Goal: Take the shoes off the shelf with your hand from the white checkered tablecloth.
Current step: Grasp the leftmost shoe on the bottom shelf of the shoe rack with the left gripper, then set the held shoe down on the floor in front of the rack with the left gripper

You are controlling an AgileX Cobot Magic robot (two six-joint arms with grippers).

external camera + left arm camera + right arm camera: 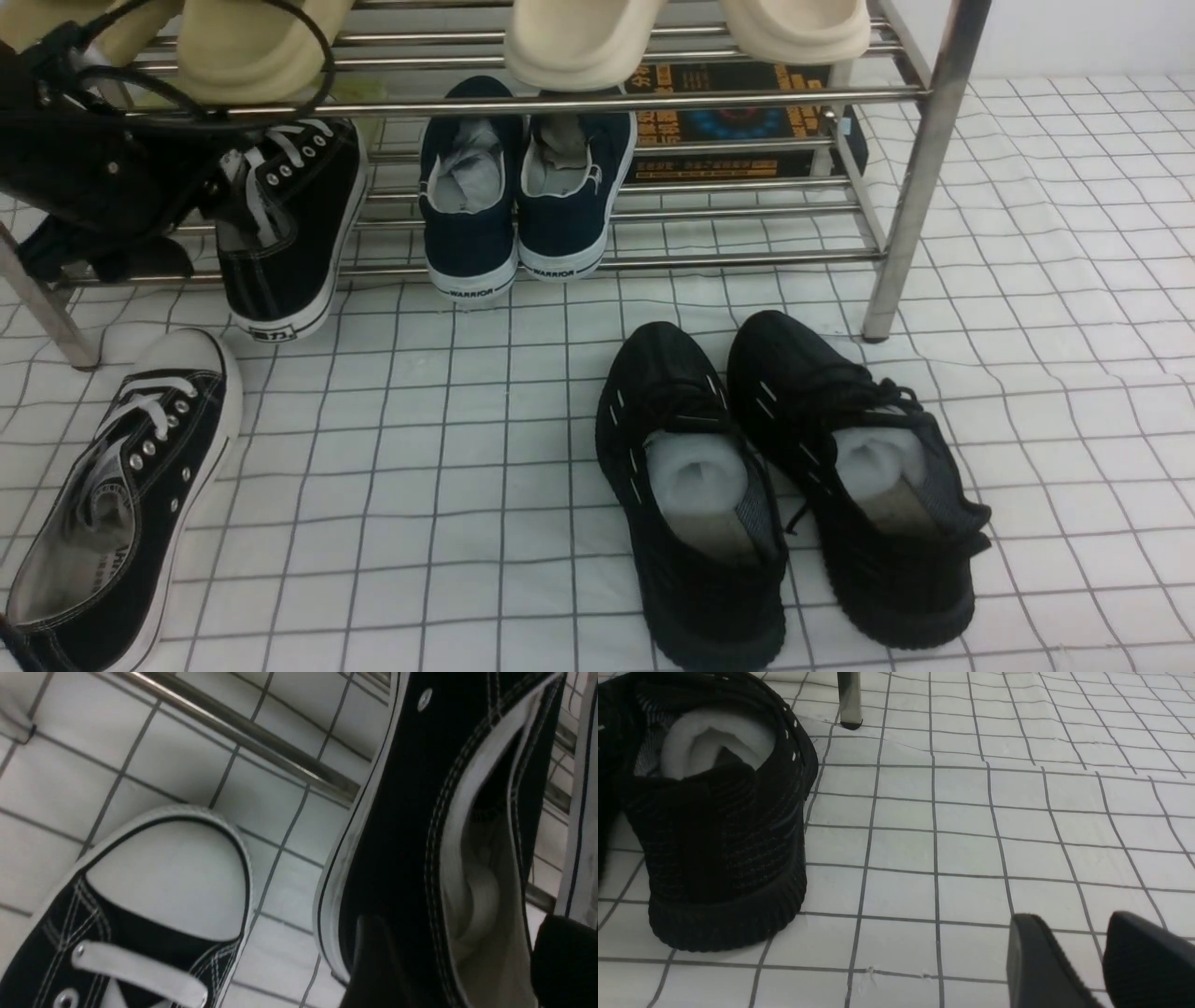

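One of the shoes [121,504], black canvas with a white toe cap [163,882], lies on the white checkered tablecloth [420,448] at the front left. Its mate [294,243] stands on the lower bars of the shelf [920,168], heel toward me, its heel overhanging the front bar. My left gripper [213,191] is at this shoe's heel end. In the left wrist view the gripper [467,952] is open, with the shoe's collar [402,835] between its two dark fingers. I cannot tell if the fingers touch it. My right gripper [1069,924] hovers open over bare cloth.
Navy WARRIOR sneakers [513,196] sit mid-shelf on the lower tier. Cream slippers [579,37] rest on the upper tier. A dark printed box [738,121] stands behind. Two black knit trainers [784,476] stand on the cloth at front right, one [714,826] left of my right gripper.
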